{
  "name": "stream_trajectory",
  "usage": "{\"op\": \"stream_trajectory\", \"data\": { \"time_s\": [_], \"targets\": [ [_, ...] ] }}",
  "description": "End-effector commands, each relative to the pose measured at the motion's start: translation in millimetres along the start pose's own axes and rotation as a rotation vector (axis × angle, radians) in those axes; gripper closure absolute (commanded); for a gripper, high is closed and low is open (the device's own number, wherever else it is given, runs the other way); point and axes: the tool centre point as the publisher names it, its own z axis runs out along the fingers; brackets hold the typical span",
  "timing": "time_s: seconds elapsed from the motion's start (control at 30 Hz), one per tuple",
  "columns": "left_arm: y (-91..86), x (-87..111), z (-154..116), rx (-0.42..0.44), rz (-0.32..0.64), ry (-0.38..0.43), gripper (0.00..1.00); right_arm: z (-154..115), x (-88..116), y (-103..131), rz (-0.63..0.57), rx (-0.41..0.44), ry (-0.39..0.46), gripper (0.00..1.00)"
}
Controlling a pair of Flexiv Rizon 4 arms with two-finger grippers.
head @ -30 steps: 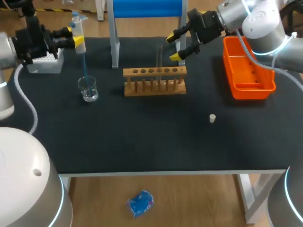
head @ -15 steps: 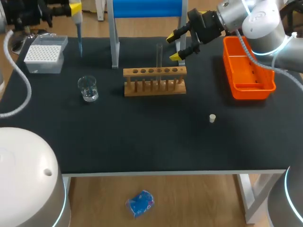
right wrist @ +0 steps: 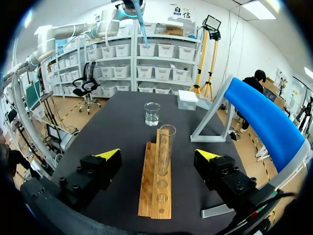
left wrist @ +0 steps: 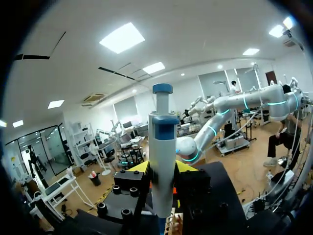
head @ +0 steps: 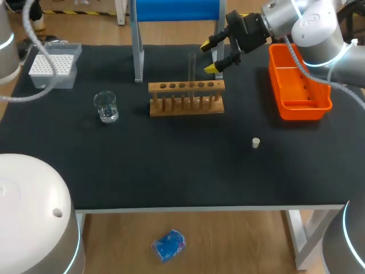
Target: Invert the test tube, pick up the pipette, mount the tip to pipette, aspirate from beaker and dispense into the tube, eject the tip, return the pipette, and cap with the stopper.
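Observation:
My left gripper (left wrist: 163, 169) is shut on the white and blue pipette (left wrist: 163, 147), which stands upright between its yellow tips. In the right wrist view the pipette's blue tip (right wrist: 138, 17) hangs high above the far end of the table. The head view does not take in this gripper. My right gripper (head: 212, 56) stands wide open just behind the wooden rack (head: 186, 98). The clear test tube (right wrist: 165, 147) is upright in the rack (right wrist: 157, 186), in line with the gap of the right gripper (right wrist: 159, 155) and untouched. The beaker (head: 106, 107) sits left of the rack. A white stopper (head: 256, 142) lies at the front right.
A white tip box (head: 54, 65) sits at the back left. An orange bin (head: 296, 85) stands at the right, beside my right arm. A blue-topped metal stand (head: 177, 14) rises behind the rack.
My left arm has lifted the pipette up out of the beaker and out of the head view. The right arm has not moved.

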Motion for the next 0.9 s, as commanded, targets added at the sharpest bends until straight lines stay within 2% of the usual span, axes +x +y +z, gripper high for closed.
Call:
{"op": "stream_trajectory", "data": {
  "time_s": [0.03, 0.2, 0.4, 0.57, 0.67, 0.9],
  "targets": [
    [-7.6, -7.6, 52, 0.014, 0.006, 0.077, 1.00, -1, 0, 0, -0.001, 0.000, 0.000, 0.00],
    [-7.4, -4.6, 97, 0.045, -0.011, 0.169, 1.00, -1, 0, 0, -0.001, 0.000, 0.000, 0.00],
    [4.8, -10.3, 129, 0.041, -0.055, 0.206, 1.00, -1, 0, 0, -0.001, 0.000, 0.000, 0.00],
    [15.1, -13.4, 141, 0.036, -0.091, 0.211, 1.00, -1, 0, 0, -0.001, 0.000, 0.000, 0.00],
    [28.6, -14.3, 143, 0.040, -0.136, 0.197, 1.00, -1, 0, 0, -0.001, 0.000, 0.000, 0.00],
    [28.6, -14.3, 143, 0.040, -0.136, 0.197, 1.00, -1, 0, 0, -0.001, 0.000, 0.000, 0.00]
  ]
}}
